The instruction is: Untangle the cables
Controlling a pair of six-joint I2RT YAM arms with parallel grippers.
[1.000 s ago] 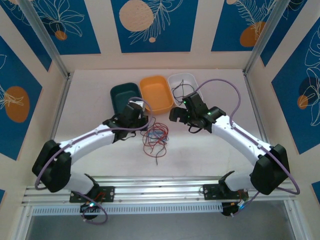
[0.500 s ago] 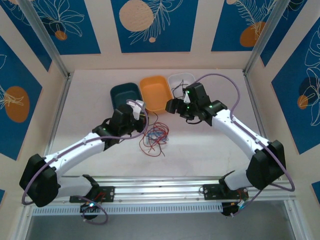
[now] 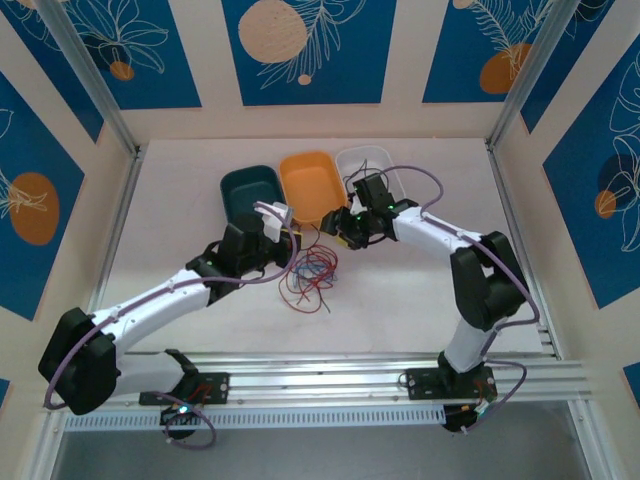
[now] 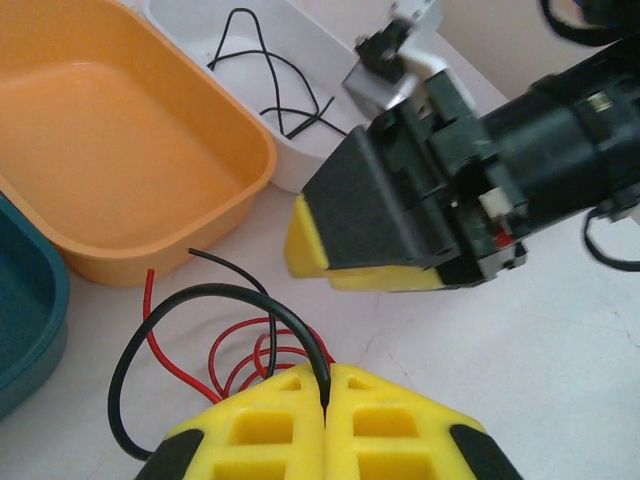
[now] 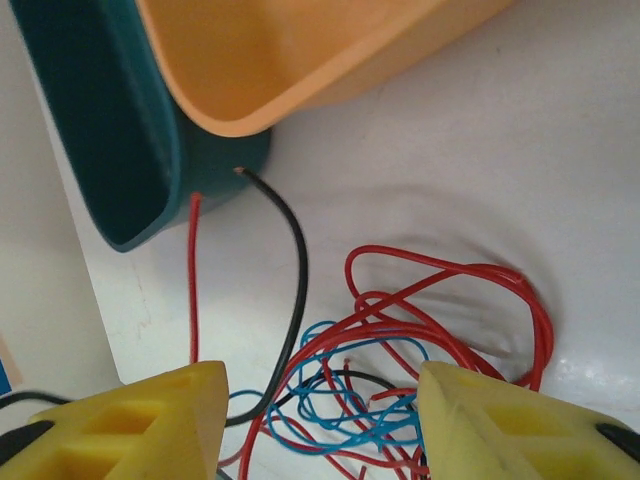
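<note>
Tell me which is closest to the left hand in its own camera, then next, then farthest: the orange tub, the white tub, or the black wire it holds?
1. The black wire: pinched right between the fingertips of the left hand.
2. The orange tub: just ahead, to the left.
3. The white tub: behind the orange tub, farthest.

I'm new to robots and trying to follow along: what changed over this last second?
The right arm folded its elbow inward, bringing the open right tool over the cables. The left arm's elbow swung back and left, while the left tool hardly moved; it is shut on a black wire, though whether that grip is new I cannot tell. The cables and three trays stayed roughly as they were.
</note>
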